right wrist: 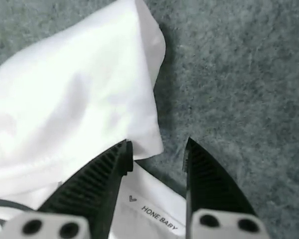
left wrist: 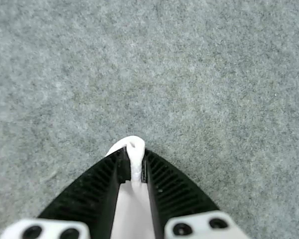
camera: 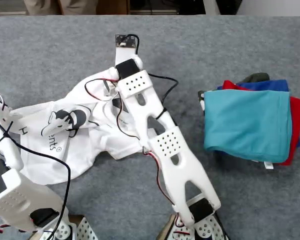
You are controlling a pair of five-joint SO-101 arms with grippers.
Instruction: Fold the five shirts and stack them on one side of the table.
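Stack [camera: 250,125] of folded shirts, teal on top, sits at table's [camera: 240,50] right side. White shirt [camera: 90,135] lies rumpled left-centre. L gripper [left wrist: 134,154] clenched on its fabric fold; R gripper [right wrist: 158,144] spread apart over shirt's edge.

The high view looks down from well above the white shirt [camera: 90,145]. The right wrist view faces down, close over what seems that shirt's edge, a part the high view shares.

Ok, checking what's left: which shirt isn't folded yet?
The white shirt, lying crumpled and spread out; the others lie folded in one stack, teal shirt on top.
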